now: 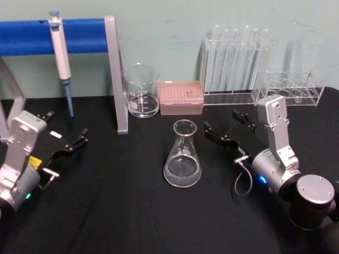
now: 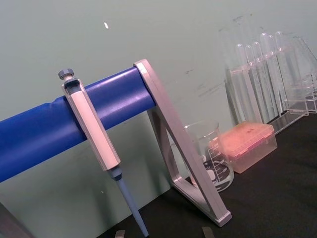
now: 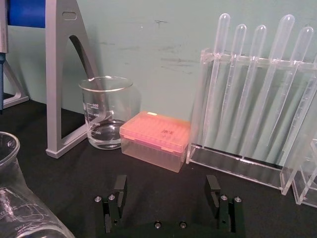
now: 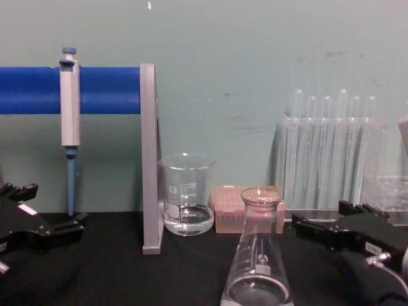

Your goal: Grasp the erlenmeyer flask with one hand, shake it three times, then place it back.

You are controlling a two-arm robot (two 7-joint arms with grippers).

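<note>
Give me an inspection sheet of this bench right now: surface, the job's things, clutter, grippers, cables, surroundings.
Surface: black table, no spills seen.
Job's things: erlenmeyer flask upright at centre, a little clear liquid inside, untouched.
Clutter: beaker, pink tip box, test tube rack, a second clear rack along the back; pipette hanging on the blue stand.
Grippers: right gripper open, beside the flask, apart from it; left gripper open, at the table's left.
Cables: grey cable looped at the right wrist.
Surroundings: pale green wall behind.
</note>
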